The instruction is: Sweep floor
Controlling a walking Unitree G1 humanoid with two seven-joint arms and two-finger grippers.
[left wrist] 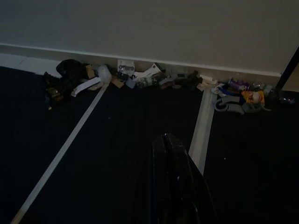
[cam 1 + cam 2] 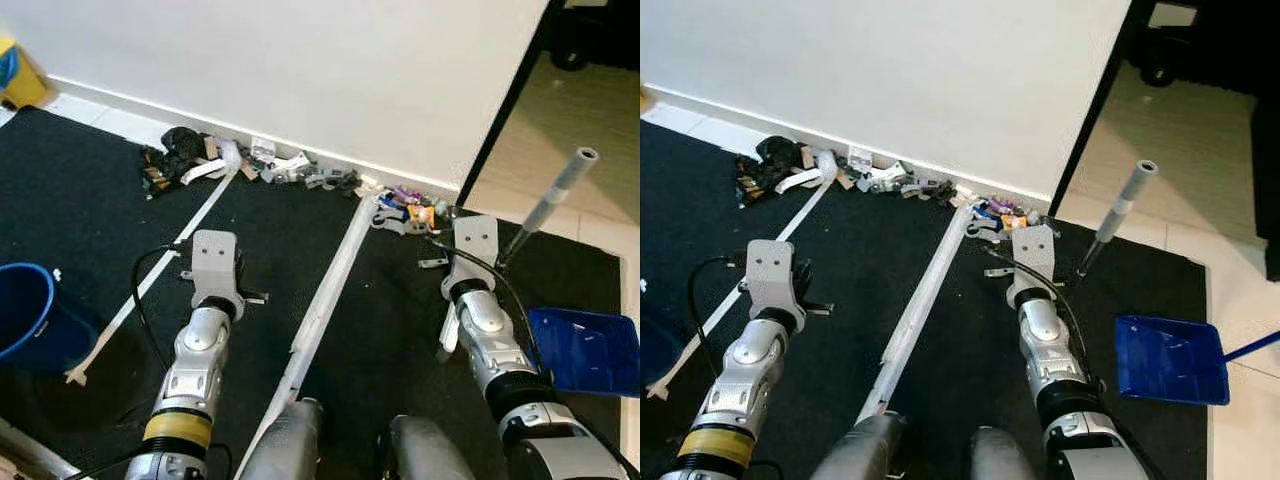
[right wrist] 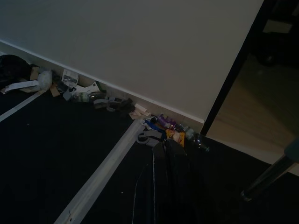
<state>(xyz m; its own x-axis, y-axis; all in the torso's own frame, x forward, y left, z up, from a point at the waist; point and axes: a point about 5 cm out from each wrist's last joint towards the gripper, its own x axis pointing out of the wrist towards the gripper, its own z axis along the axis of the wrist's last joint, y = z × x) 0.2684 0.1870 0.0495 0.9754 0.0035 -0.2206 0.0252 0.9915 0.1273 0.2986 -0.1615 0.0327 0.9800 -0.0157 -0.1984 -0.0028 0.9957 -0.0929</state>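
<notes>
Black mat [image 2: 90, 210] covers the floor, with litter [image 2: 290, 168] strewn along the white wall's base. Left hand [image 1: 170, 154] and right hand [image 3: 168, 158] hover above it, well short of the litter; both look closed. Blue dustpan [image 2: 585, 348] lies beside the right arm

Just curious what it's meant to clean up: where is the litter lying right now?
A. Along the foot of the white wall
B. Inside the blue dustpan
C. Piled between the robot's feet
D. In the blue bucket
A: the litter lies strung along the foot of the white wall, and the blue dustpan looks empty.
</notes>
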